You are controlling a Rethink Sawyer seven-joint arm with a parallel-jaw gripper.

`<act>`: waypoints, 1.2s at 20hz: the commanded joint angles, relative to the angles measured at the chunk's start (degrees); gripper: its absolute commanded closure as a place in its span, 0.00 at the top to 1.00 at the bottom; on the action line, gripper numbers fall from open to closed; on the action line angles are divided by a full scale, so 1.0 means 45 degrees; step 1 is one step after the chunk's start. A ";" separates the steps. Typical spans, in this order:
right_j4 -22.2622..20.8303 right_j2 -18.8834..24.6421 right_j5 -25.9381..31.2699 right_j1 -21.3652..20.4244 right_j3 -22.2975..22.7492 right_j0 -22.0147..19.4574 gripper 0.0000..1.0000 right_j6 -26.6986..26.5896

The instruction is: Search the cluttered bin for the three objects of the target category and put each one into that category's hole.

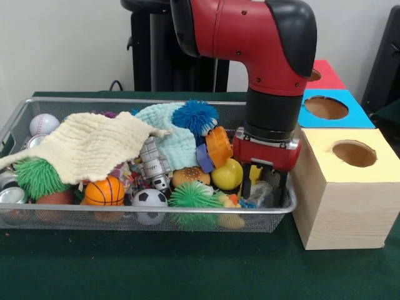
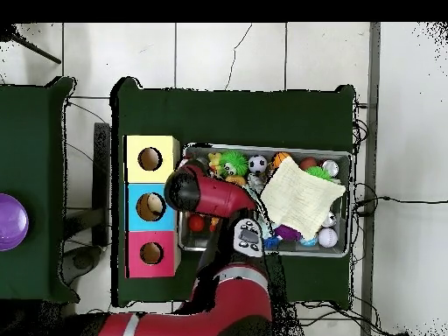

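A wire mesh bin (image 1: 25, 109) holds mixed toys: a baseball (image 1: 44, 124), a basketball (image 1: 104, 191), a soccer ball (image 1: 149, 199), a yellow ball (image 1: 227, 175), a burger toy (image 1: 190, 176), a small robot figure (image 1: 154, 164), and green (image 1: 37, 176) and blue (image 1: 195, 117) spiky balls. A cream cloth (image 1: 87, 144) covers the left part. My gripper (image 1: 265, 187) reaches down into the bin's right end, fingers apart, with nothing clearly held. In the overhead view the arm (image 2: 206, 194) hides the gripper.
Three boxes with round holes stand in a row beside the bin: yellow (image 1: 354, 153) nearest, then blue (image 1: 326, 107), then red (image 1: 325, 75). A teal cloth (image 1: 172, 134) and an orange-purple toy (image 1: 215, 148) lie mid-bin. A purple object (image 2: 10, 220) sits on a separate table.
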 commanded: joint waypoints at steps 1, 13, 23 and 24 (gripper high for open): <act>0.0353 0.2986 0.1398 -0.0140 0.0712 -0.0853 1.00 0.1531; 0.0231 0.1831 0.2002 0.0271 0.0285 -0.0275 1.00 0.1745; 0.0212 -0.0057 0.5190 0.0803 -0.0817 0.0743 0.00 0.2030; 0.0174 -0.0274 0.5048 0.0802 -0.0842 0.0910 0.00 0.2136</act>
